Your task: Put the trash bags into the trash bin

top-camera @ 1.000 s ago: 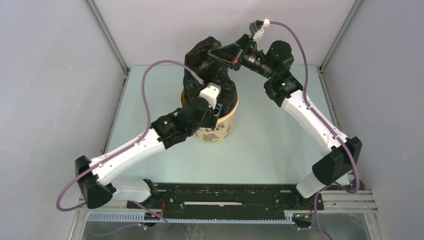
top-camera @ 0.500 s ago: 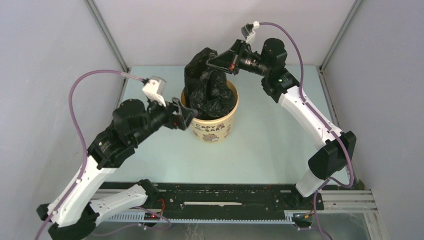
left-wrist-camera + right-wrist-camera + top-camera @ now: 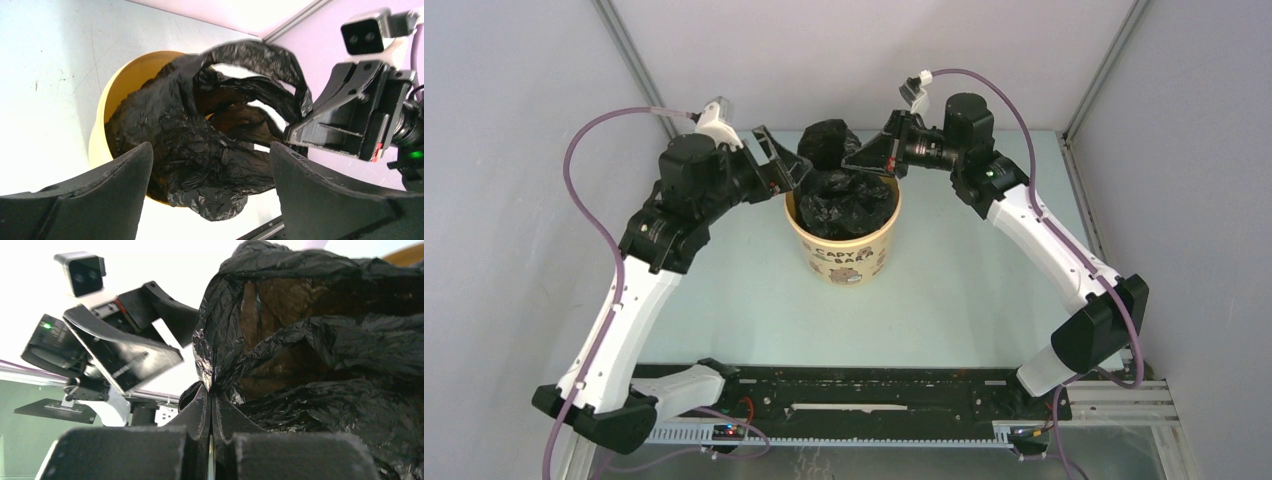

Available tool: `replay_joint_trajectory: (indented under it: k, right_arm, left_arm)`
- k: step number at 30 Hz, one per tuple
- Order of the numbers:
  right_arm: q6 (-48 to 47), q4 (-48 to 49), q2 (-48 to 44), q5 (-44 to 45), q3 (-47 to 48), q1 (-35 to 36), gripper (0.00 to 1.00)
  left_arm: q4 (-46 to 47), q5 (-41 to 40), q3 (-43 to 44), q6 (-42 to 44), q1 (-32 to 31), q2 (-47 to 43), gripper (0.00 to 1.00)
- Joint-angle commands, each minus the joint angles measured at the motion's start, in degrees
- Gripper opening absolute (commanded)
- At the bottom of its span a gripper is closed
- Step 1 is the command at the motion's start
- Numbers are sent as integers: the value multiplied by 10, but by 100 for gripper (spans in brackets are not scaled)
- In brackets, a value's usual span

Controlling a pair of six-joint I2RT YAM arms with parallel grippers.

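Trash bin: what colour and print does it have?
Pale yellow trash bin, dark CAPY BARA print; top view.

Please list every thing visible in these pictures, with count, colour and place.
thin crinkled black plastic trash bag: one, black, stuffed in the bin, top above the rim
pale yellow round plastic trash bin: one, yellow with brown print, upright mid-table
table: one, pale green, under the bin
enclosure walls: three, grey-white, left, right, back
purple cables: two, one on each arm
arms: two, white and black, from the near edge
left gripper: one, black, open, left of the bag
right gripper: one, black, shut on the bag's top
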Motion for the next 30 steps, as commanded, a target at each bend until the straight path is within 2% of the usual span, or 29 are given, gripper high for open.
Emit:
replay_joint_trajectory:
  k: [1, 4, 9, 13, 18, 23, 26, 30]
  right_arm:
    - [-47, -69, 2, -7, 23, -26, 0]
    - [-35, -64, 18, -18, 36, -31, 0]
    - [-22, -46, 41, -22, 50, -20, 0]
    - [-38, -58, 61, -20, 55, -12, 0]
    - [-68, -98, 80, -18, 62, -10, 0]
    - [-81, -130, 80, -15, 108, -12, 0]
    - [-83, -144, 76, -16, 121, -12, 0]
    - [-81, -150, 59, -15, 113, -9, 0]
  left_arm:
    - [30, 24, 42, -19, 19, 31, 91]
    - [41, 43, 39, -26, 27, 62, 88]
    - [57, 132, 3, -45, 23, 113, 74]
    - [48, 126, -46, -24, 20, 113, 69]
    - [14, 109, -38, 27, 21, 95, 72]
    - [-46, 110, 18, 60, 22, 84, 77]
    - [-44, 114, 31, 55, 23, 60, 78]
    - [-21, 78, 48, 63, 27, 36, 79]
